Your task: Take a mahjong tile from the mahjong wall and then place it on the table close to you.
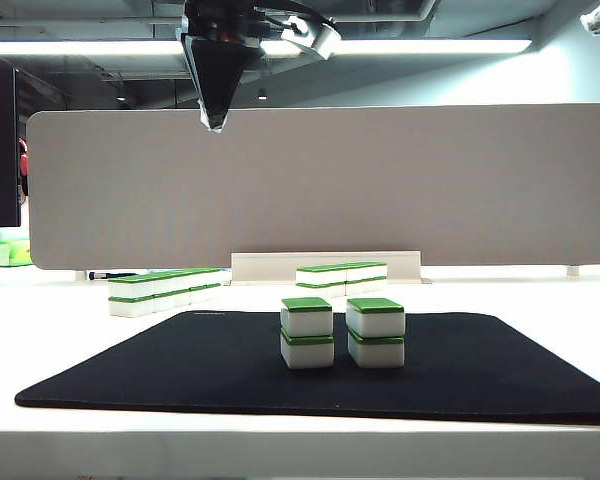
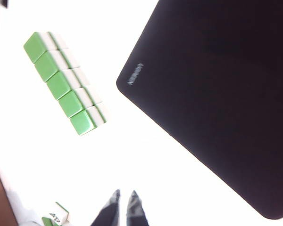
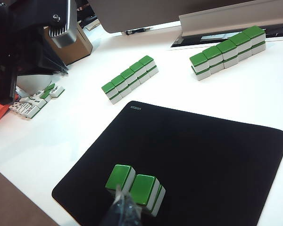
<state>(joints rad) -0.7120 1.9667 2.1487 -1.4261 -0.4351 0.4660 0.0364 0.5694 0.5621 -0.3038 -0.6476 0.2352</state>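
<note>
Left tool (image 2: 122, 207) high above white bench (image 2: 132, 155), black tips together, nothing between them; tile wall of white blocks with green tops, stacked two high (image 2: 65, 83), well apart on bench beside big black rectangular mat (image 2: 217, 94); no tile taken yet. Risk: closed tips descending on row push tiles, topple upper layer; must spread first. Right tool (image 3: 122, 207) high and clear of two short green-topped stacks (image 3: 134, 186) on mat, tips together, seemingly empty; any drift low down can knock stacks.
</note>
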